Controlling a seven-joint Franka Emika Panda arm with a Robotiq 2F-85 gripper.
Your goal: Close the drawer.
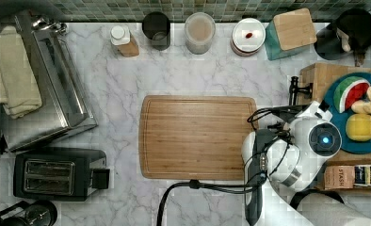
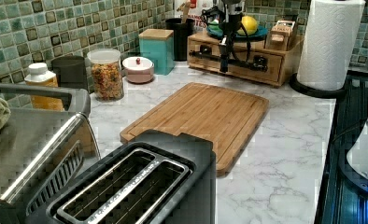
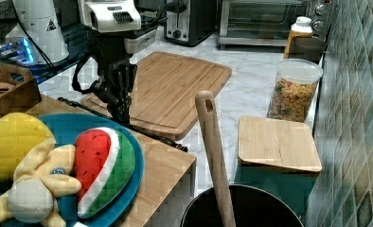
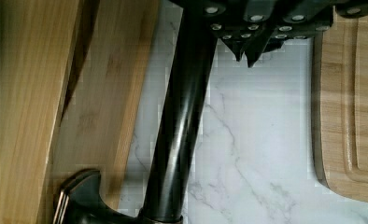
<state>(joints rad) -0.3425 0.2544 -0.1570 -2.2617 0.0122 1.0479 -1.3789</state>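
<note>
marble desk (image 1: pixel 127 80) under a green tiled wall. the jaws (image 4: pixel 247 53) hang tips down, pressed nearly together with nothing between them, over bare marble just beside the drawer's long dark handle bar (image 4: pixel 177 130). the bar is between the jaws and the drawer (image 4: pixel 102 93), whose light-wood front lies close behind it; the cutting board (image 4: pixel 350 107) lies on the jaws' other side. in the left view the jaws (image 2: pixel 224 65) stand before the drawer (image 2: pixel 271 72), set in a wooden box by the wall. its front runs parallel to the bar, so the push probably goes square to that line, away from the board. it seems out only slightly.
</note>
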